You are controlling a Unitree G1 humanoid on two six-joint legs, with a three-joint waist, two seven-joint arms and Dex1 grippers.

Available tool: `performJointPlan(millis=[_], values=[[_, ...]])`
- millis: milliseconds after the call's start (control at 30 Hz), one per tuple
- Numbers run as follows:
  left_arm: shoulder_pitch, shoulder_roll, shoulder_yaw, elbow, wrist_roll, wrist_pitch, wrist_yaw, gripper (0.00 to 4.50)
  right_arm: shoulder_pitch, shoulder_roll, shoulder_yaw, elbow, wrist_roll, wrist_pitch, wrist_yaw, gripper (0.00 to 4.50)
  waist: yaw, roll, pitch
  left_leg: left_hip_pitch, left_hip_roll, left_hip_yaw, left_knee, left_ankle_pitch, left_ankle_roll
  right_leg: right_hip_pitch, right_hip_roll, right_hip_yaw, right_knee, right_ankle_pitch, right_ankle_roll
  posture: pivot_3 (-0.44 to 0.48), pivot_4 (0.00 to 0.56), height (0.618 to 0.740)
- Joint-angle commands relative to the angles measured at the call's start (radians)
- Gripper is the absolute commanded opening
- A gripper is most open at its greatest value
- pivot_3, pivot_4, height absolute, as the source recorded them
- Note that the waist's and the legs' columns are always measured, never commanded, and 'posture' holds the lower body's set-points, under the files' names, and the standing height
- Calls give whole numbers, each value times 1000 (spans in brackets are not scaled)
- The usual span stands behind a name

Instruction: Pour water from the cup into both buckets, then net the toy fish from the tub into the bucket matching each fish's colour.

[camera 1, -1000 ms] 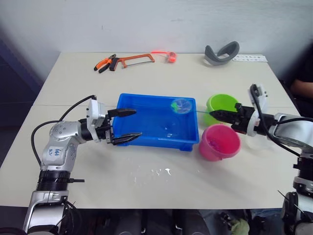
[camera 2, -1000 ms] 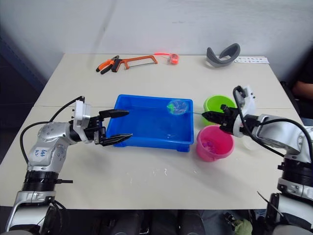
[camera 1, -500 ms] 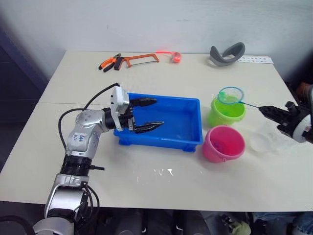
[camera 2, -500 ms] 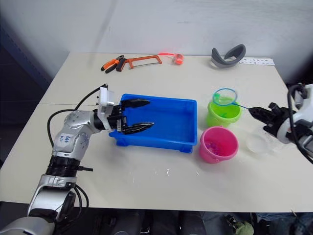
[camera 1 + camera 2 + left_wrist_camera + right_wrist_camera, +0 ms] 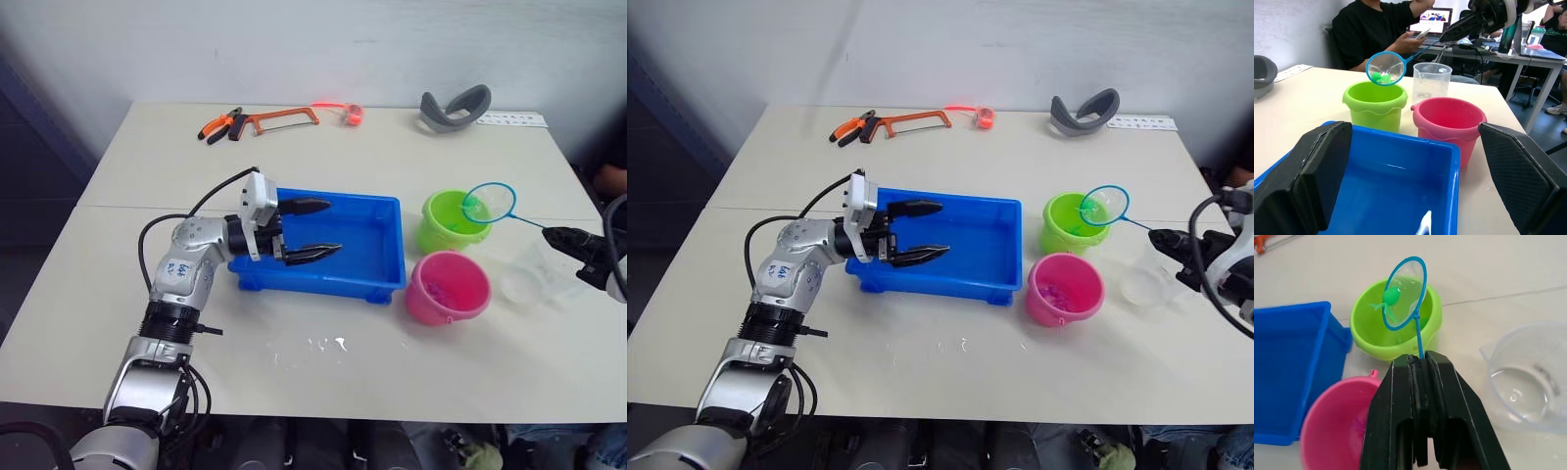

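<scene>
Blue glossy plastic forms the tub (image 5: 377,257), a shallow rectangular tray with a raised rim, sitting on the pale matte table (image 5: 294,362). The left gripper (image 5: 318,228) is reaching over the tub's left end with its two black textured jaws spread wide and holding nothing.

Two smooth round buckets are standing just right of the tub: one lime green bucket (image 5: 443,223) farther back with a wavy moulded band below its rim, and one pink bucket (image 5: 448,287) nearer the front edge. Small pink pieces are lying in the pink bucket; their number cannot be told.

The right gripper (image 5: 573,240) is keeping its jaws pressed together on the thin blue handle of the net (image 5: 1405,291). The net's round blue hoop with clear mesh is hanging tilted over the right rim of the green bucket, apart from it. One green toy fish (image 5: 1391,295) is resting in the mesh.

One clear ribbed cup (image 5: 1528,377) is standing to the right of the buckets, beside the right gripper.

At the table's far edge are lying one orange-framed hacksaw (image 5: 277,119), one pair of orange-handled pliers (image 5: 217,126) and one curved grey band (image 5: 451,106).
</scene>
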Motion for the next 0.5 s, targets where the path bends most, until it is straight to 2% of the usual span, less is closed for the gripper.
performJointPlan(millis=[33,200,300,500], values=[[-15,5,11,-4,1,-21,-14,4486,70,-92,74,-136,-364,-148,212,0,0,0,0,0,0,0,0,0,0,0,0,0,0,0,0,0,150,740],[-8,8,13,-9,-6,-23,-28,4486,214,-197,220,-221,-775,-420,366,0,-1,0,0,0,-1,0,0,0,0,0,0,0,-1,0,0,0,150,740],[2,11,14,-22,-15,-24,-41,4486,274,-227,275,-213,-1013,-616,375,0,-1,0,0,0,-1,0,0,0,0,0,0,0,-1,0,0,0,150,740],[19,25,31,-36,-29,-26,-58,4486,283,-188,294,-148,-1269,-847,397,0,-1,0,0,0,-1,0,0,0,0,0,1,-1,-1,0,1,0,150,740]])
